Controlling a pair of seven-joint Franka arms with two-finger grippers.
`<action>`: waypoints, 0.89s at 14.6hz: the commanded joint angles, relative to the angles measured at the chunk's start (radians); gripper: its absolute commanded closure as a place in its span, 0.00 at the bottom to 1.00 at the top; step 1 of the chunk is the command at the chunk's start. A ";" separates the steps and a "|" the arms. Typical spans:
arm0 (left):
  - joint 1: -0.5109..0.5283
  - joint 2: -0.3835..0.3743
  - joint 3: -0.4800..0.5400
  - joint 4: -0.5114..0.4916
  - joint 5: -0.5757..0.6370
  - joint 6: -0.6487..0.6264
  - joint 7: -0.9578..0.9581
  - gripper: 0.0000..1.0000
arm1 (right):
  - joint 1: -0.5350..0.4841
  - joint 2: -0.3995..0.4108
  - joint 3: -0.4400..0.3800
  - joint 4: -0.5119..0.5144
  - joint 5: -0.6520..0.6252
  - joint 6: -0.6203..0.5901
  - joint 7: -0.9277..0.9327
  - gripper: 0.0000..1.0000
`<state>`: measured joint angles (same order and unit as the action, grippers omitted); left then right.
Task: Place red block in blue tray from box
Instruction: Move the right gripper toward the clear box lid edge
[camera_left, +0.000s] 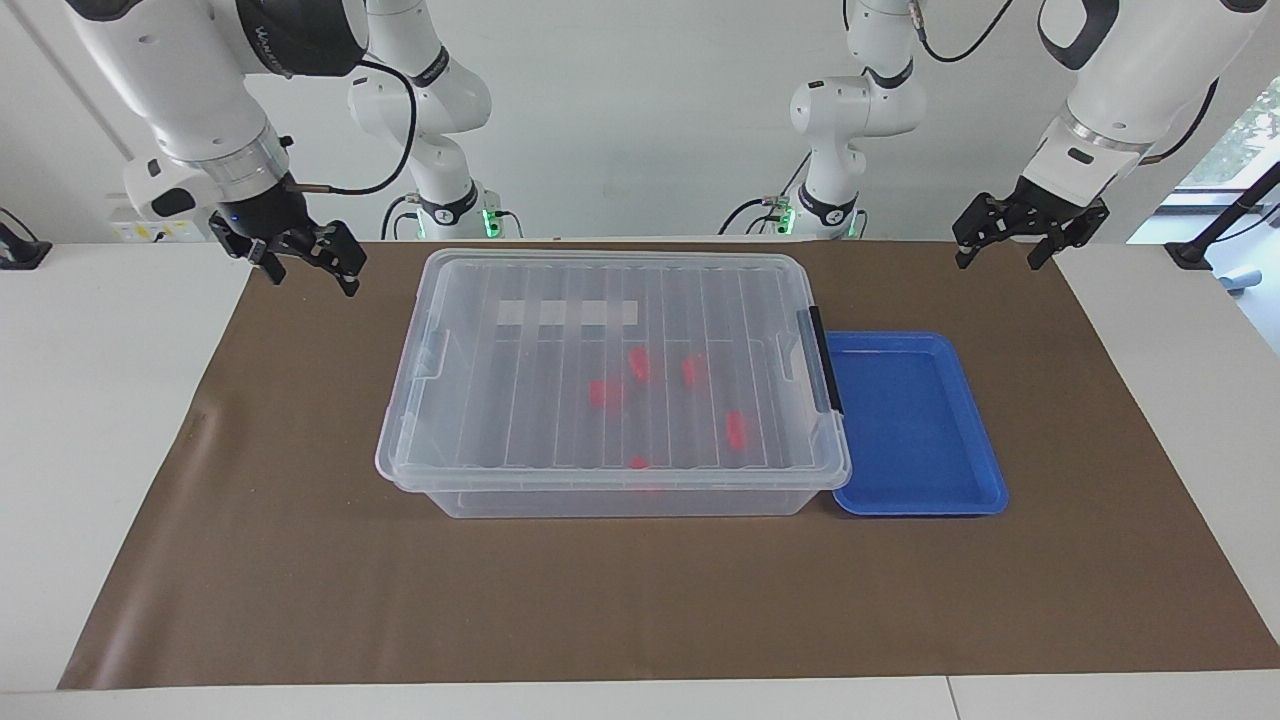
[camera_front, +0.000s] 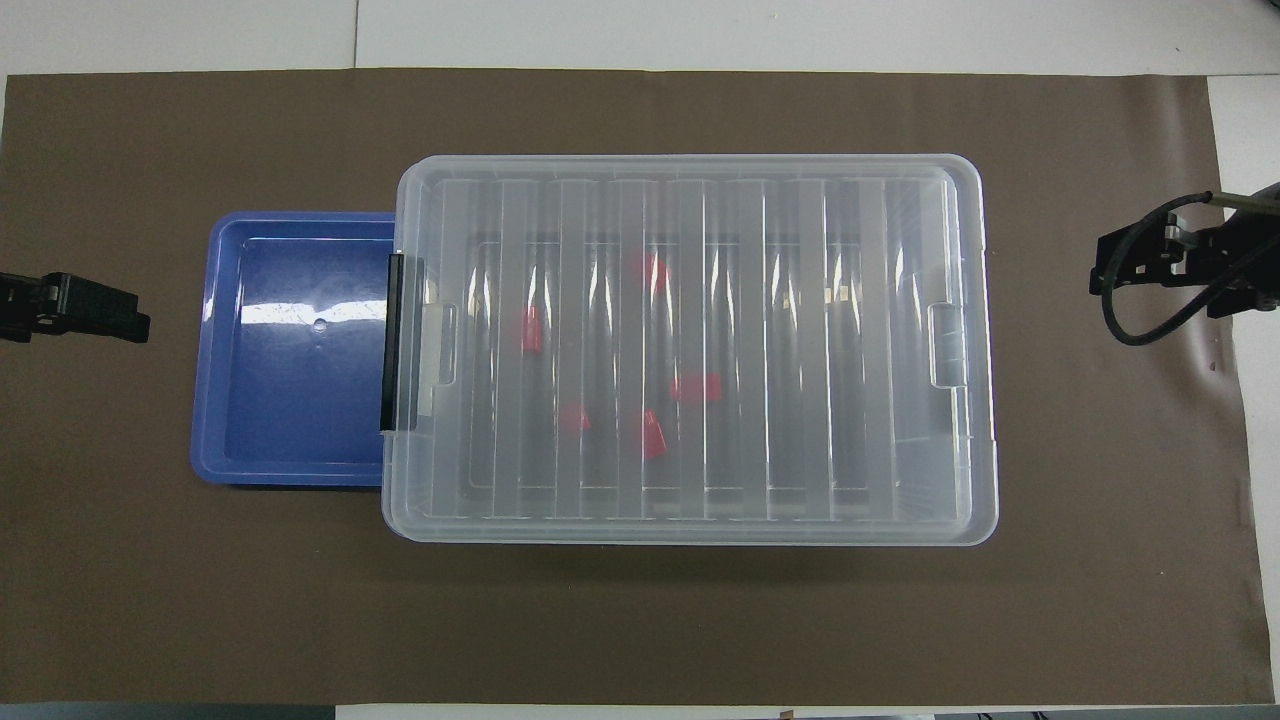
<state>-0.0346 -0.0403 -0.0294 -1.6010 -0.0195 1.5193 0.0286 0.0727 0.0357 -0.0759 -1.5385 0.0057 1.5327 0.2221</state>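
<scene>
Lidded box (camera_left: 612, 385) at mat (camera_left: 300, 560) centre, red blocks (camera_left: 606, 392) inside; blue tray (camera_left: 915, 425) touching its clip-handle end. Left gripper (camera_left: 1010, 243) and right gripper (camera_left: 312, 268), open and empty, hover over bare mat edges.

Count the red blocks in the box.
5, all inside the closed box. The ribbed lid may hide more.

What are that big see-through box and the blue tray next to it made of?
The box looks like clear plastic: red blocks show through its ribbed lid. The blue tray seems glossy moulded plastic, since light glares off its floor.
</scene>
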 joint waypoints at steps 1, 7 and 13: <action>-0.005 -0.020 0.011 -0.014 -0.014 -0.001 0.008 0.00 | -0.005 0.009 0.004 0.014 0.004 0.004 -0.018 0.00; -0.005 -0.020 0.011 -0.014 -0.014 -0.001 0.008 0.00 | -0.007 0.007 0.002 0.008 0.004 0.018 -0.018 0.00; -0.005 -0.020 0.011 -0.014 -0.014 -0.001 0.008 0.00 | -0.011 0.001 0.019 -0.125 0.008 0.165 -0.012 0.00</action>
<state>-0.0346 -0.0403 -0.0294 -1.6010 -0.0195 1.5193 0.0286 0.0727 0.0459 -0.0727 -1.5875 0.0066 1.6339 0.2221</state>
